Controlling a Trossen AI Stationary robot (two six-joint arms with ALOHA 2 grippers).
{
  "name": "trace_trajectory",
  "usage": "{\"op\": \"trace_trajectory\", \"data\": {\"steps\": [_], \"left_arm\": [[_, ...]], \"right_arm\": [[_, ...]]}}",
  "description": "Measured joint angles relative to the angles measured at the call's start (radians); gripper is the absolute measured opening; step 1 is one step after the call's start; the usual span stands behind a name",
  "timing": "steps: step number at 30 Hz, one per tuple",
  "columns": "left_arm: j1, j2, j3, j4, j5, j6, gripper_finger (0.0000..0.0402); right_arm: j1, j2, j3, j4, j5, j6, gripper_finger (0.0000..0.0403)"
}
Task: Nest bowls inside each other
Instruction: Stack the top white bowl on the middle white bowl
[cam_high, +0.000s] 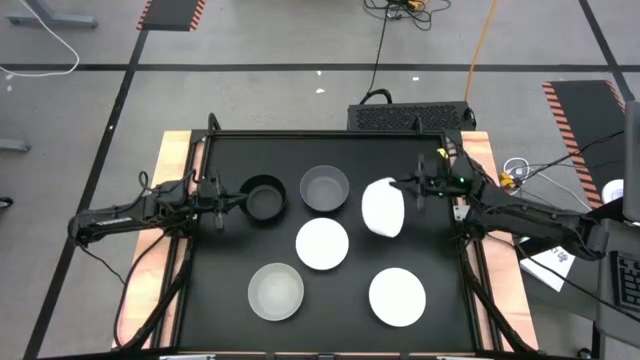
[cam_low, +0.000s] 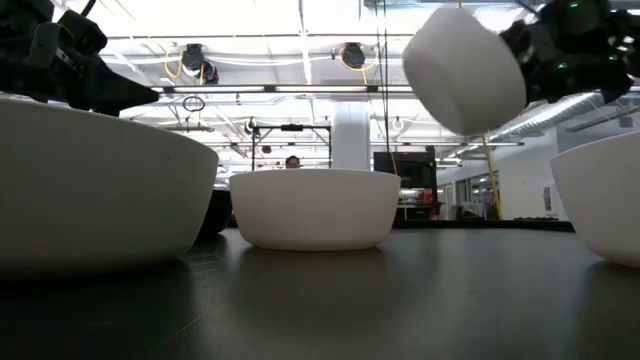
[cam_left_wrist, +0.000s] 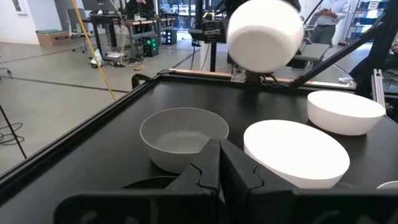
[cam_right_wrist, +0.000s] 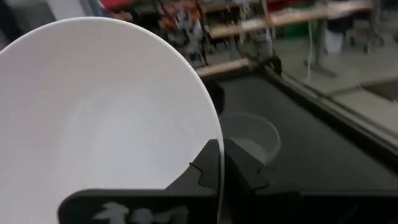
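Aloft, right gripper (cam_high: 408, 184) clamped on tilted white bowl's (cam_high: 382, 208) rim, near grey bowl (cam_high: 324, 188); left gripper (cam_high: 232, 200) together at black bowl's (cam_high: 264, 197) edge.

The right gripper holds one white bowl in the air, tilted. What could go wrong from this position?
1. The right gripper pinches the lifted white bowl only at its rim, tilted on its side; it might slip and drop onto the table.
2. The grey bowl and the middle white bowl sit close below; a careless lowering could knock them.
3. The left gripper is shut at the black bowl; crossing arms might collide.
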Motion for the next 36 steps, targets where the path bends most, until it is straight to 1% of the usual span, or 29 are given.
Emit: {"op": "trace_trajectory", "data": {"steps": [4, 9, 13, 16, 18, 21, 25, 32, 36], "left_arm": [[0.0, 0.0, 0.0, 0.0, 0.0, -0.003, 0.0008], [0.0, 0.0, 0.0, 0.0, 0.0, -0.007, 0.0008], [0.0, 0.0, 0.0, 0.0, 0.0, -0.016, 0.0008], [0.0, 0.0, 0.0, -0.001, 0.0, -0.023, 0.0008], [0.0, 0.0, 0.0, -0.002, 0.0, -0.025, 0.0008], [0.0, 0.0, 0.0, -0.001, 0.0, -0.024, 0.0008], [0.0, 0.0, 0.0, 0.002, 0.0, -0.024, 0.0008], [0.0, 0.0, 0.0, 0.005, 0.0, -0.025, 0.0008], [0.0, 0.0, 0.0, 0.005, 0.0, -0.024, 0.0008]], "right_arm": [[0.056, -0.032, -0.031, 0.032, 0.004, 0.01, 0.0], [0.144, -0.035, -0.041, 0.019, 0.094, -0.027, 0.0], [0.231, -0.032, -0.041, 0.027, 0.121, -0.034, 0.0], [0.295, -0.026, -0.041, 0.041, 0.198, -0.036, 0.0], [0.33, -0.017, -0.041, 0.04, 0.223, -0.035, 0.0], [0.371, 0.004, -0.041, 0.048, 0.241, -0.035, 0.0], [0.405, 0.036, -0.041, 0.048, 0.293, -0.036, 0.0], [0.426, 0.123, -0.04, 0.1, 0.29, -0.004, 0.0], [0.447, 0.218, 0.047, 0.079, 0.287, -0.003, 0.0]]}}
